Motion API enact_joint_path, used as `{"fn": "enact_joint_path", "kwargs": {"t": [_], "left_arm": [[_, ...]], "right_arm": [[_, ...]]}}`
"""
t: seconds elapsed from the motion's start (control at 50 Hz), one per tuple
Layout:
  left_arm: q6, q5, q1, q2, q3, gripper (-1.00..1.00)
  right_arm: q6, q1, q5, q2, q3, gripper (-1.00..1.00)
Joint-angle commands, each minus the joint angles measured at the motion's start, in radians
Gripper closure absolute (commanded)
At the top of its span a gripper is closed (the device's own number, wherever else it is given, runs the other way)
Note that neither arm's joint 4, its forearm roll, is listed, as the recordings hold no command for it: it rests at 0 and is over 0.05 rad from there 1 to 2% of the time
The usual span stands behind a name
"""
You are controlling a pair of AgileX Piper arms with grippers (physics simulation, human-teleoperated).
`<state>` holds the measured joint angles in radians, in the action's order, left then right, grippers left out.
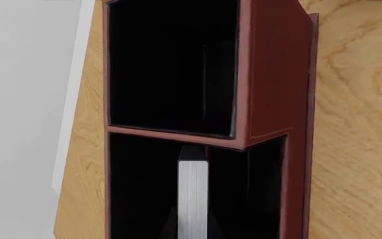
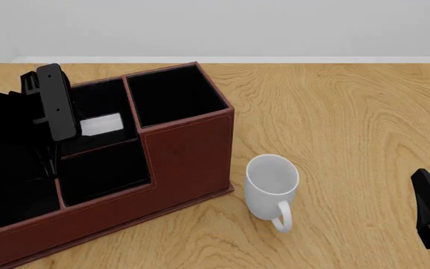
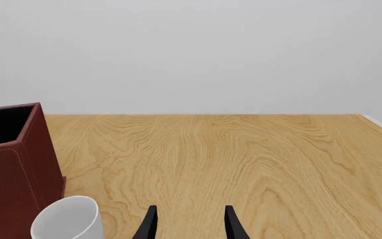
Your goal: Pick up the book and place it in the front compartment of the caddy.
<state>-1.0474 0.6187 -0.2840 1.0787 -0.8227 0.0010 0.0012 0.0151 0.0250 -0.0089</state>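
My left claw (image 1: pixel 192 230) hangs straight down over the caddy (image 2: pixel 185 151), its dark fingers closed on the book (image 1: pixel 193 196), which stands on edge inside a narrow black-lined cell, ribbed grey page edge facing up. My right claw (image 3: pixel 189 224) waits low over the grained wooden table (image 2: pixel 349 123), fingers parted and empty, near the glossy white mug (image 2: pixel 271 188).
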Motion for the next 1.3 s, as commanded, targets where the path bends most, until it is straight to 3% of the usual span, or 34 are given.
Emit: {"fn": "enact_joint_path", "kwargs": {"t": [0.02,0.54,0.64,0.72,0.8,0.84,0.86,1.12,1.3], "left_arm": [[0.013,0.024,-0.032,-0.019,-0.021,-1.00],[-0.025,0.033,-0.002,-0.045,-0.039,-1.00],[-0.084,-0.067,0.021,-0.059,-0.039,-1.00],[-0.189,-0.181,0.034,-0.094,0.017,-1.00],[-0.225,-0.244,0.071,-0.081,0.006,-1.00],[-0.254,-0.244,0.057,-0.110,0.029,-1.00],[-0.243,-0.247,0.090,-0.080,-0.003,-1.00],[-0.279,-0.179,0.084,-0.173,-0.004,-1.00],[-0.279,-0.049,0.067,-0.259,-0.070,-1.00]], "right_arm": [[0.000,0.000,0.000,0.000,0.000,-1.00],[0.001,0.000,0.000,0.000,0.000,-1.00],[0.000,0.000,0.000,0.000,0.000,-1.00],[0.000,0.000,0.000,0.000,0.000,-1.00],[0.000,0.000,0.000,0.000,0.000,-1.00],[0.000,0.000,0.000,0.000,0.000,-1.00],[0.000,0.000,0.000,0.000,0.000,-1.00],[0.000,0.000,0.000,0.000,0.000,-1.00],[0.000,0.000,0.000,0.000,0.000,-1.00]]}}
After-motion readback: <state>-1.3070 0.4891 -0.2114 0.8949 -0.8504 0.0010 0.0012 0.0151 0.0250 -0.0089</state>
